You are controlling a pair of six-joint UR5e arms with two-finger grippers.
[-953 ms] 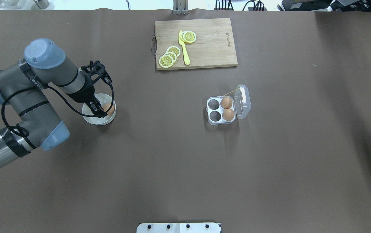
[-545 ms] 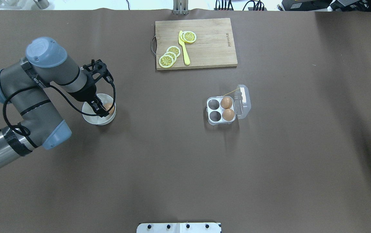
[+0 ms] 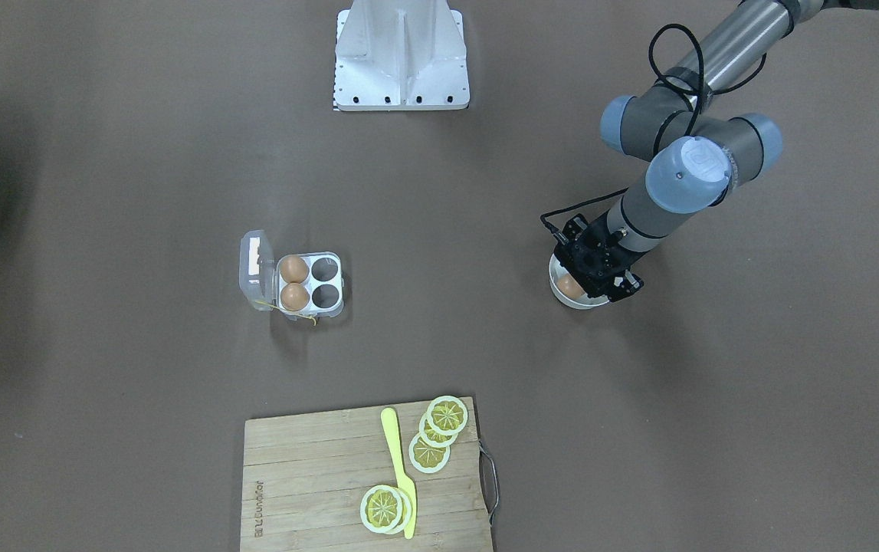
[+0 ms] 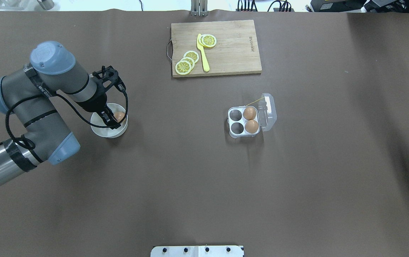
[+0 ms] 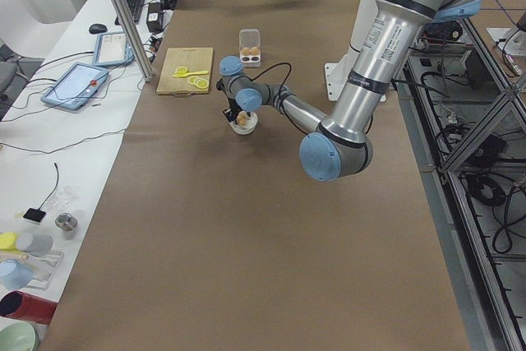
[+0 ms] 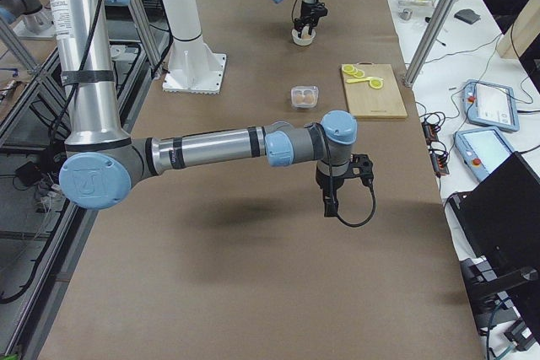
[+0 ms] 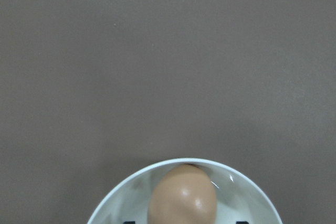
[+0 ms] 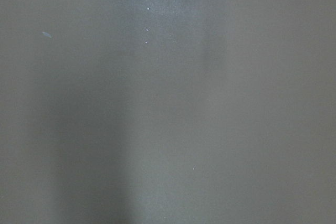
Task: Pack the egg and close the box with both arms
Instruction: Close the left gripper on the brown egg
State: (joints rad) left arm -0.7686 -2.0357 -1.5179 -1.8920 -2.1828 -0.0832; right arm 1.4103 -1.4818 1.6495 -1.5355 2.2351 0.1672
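The left arm (image 4: pixel 36 103) comes in low from the side with its elbow folded back, and the forearm slopes forward and down to the wrist. The left gripper (image 4: pixel 110 120) points steeply down, its jaws standing apart. The right arm (image 6: pixel 211 147) stretches nearly level, far out from its base, wrist bent downward. The right gripper (image 6: pixel 329 206) hangs straight down in the air; whether it is parted or closed cannot be told
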